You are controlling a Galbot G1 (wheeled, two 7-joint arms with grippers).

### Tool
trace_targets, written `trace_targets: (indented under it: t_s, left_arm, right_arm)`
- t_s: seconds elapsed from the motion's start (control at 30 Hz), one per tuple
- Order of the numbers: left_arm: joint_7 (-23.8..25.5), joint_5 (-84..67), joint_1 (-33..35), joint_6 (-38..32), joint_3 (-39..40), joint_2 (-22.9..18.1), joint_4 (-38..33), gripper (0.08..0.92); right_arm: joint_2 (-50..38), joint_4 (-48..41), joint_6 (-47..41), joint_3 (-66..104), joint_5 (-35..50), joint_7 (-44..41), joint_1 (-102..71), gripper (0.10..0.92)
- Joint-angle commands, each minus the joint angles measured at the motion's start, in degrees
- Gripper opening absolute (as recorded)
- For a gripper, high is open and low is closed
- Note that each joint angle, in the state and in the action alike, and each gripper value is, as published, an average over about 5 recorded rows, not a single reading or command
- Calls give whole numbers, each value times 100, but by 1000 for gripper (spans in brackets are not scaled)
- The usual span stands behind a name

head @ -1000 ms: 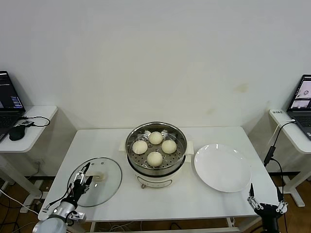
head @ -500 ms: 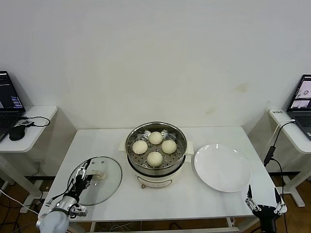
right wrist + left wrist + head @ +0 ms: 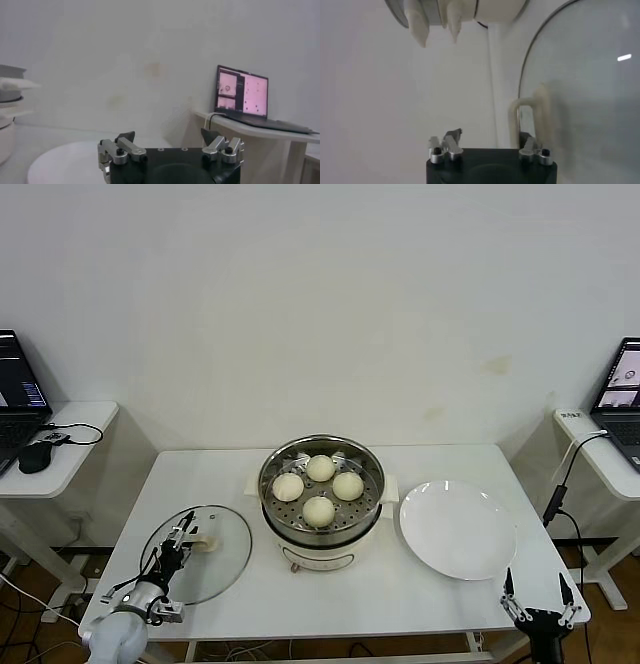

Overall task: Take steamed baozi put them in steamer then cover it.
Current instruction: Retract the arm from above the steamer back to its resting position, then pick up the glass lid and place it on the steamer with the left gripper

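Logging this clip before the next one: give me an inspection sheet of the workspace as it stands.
Surface: white table.
Job's things: four baozi in the steamer; glass cover lies flat on the table, left of it.
Clutter: bare white plate to the right.
Grippers: left gripper at the cover's handle, not clearly clamped; right gripper open at the table's near right corner.
Cables: a black lead by the right edge.
Surroundings: laptops on side desks.
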Motion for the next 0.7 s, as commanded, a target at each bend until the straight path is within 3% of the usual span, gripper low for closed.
trace_targets:
  t_s: [0.03, 0.27, 0.47, 0.7]
  left_arm:
    - [-92, -18, -44, -1, -8, -2, 203, 524]
    - [-410, -165, 57, -58, -91, -23, 69, 325]
    - [-430, -320, 428, 164, -264, 89, -644, 163]
    - [46, -824, 1077, 1215, -513, 417, -2160, 136]
  right_arm:
    - [-5, -12, 1, -4, -7, 0, 3, 823]
    - [-3, -8, 3, -74, -43, -3, 2, 823]
    - [-37, 5, 16, -169, -116, -6, -35, 823]
    - [-81, 47, 31, -362, -285, -2, -65, 823]
